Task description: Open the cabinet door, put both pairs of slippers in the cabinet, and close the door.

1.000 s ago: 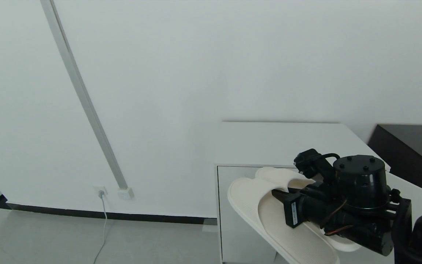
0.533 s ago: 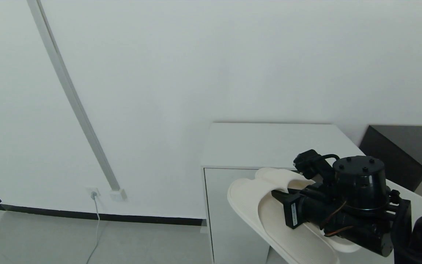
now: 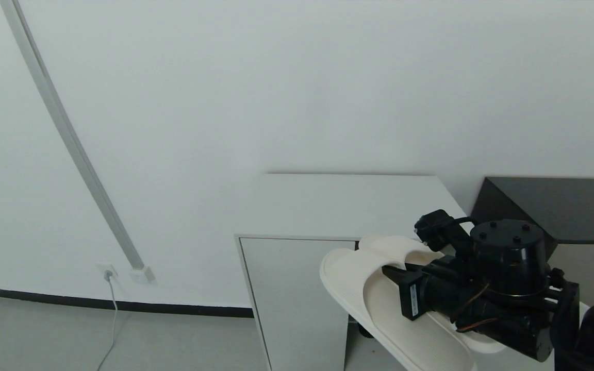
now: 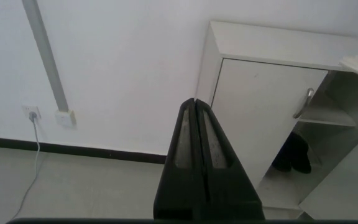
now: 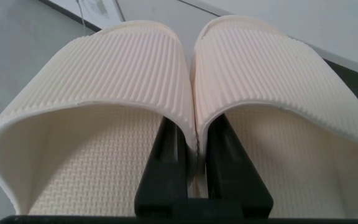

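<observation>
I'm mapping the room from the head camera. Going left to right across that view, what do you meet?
wall socket -> junction box -> cabinet door -> pair of slippers -> black unit

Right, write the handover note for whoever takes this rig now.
Left gripper: shut, empty, facing the cabinet.
Right gripper: shut on the cream slippers, before the cabinet.
Done: door open; dark shape on a lower shelf may be the other pair, cannot tell.
Left: shelve the cream slippers, check the other pair, close the door.
</observation>
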Robot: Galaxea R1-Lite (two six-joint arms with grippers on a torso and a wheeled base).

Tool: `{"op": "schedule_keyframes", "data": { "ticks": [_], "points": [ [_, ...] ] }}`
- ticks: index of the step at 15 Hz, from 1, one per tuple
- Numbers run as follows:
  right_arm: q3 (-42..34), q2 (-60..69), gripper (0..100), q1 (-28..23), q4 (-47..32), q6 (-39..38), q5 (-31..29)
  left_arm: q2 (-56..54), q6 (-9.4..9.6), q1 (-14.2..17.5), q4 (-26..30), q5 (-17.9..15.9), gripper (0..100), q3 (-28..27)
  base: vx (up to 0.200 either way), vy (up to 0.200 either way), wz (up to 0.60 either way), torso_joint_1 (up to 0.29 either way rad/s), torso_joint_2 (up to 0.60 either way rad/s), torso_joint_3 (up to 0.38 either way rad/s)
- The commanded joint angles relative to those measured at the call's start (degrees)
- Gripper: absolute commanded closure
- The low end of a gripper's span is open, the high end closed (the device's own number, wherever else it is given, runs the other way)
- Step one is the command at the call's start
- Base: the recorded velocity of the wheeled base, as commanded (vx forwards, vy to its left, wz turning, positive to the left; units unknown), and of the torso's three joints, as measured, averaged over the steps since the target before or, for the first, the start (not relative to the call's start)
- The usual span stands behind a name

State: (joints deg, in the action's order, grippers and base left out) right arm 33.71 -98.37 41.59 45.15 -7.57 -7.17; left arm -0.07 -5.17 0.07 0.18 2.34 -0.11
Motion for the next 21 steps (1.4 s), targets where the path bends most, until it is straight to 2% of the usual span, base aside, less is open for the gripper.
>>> {"op": "schedule_keyframes", "data": {
  "ticks": [1, 8, 21],
  "points": [
    [0.0, -0.2, 100, 0.0, 0.0, 0.0, 0.0, 0.1, -0.02, 0.0, 0.0, 0.0, 100, 0.0, 0.0, -0.2, 0.0, 0.002, 0.0, 0.002],
    [-0.1, -0.4, 100, -1.1, 0.0, -0.2, 0.0, 0.1, -0.19, 0.0, 0.0, 0.1, 100, 0.0, 0.0, -0.2, 0.0, 0.001, 0.0, 0.003],
    [-1.0, -0.2, 100, -0.6, 0.0, 0.0, -0.1, 0.1, -0.28, 0.0, 0.0, 0.2, 100, 0.0, 0.0, 0.0, 0.0, 0.0, 0.0, 0.0]
  ]
}}
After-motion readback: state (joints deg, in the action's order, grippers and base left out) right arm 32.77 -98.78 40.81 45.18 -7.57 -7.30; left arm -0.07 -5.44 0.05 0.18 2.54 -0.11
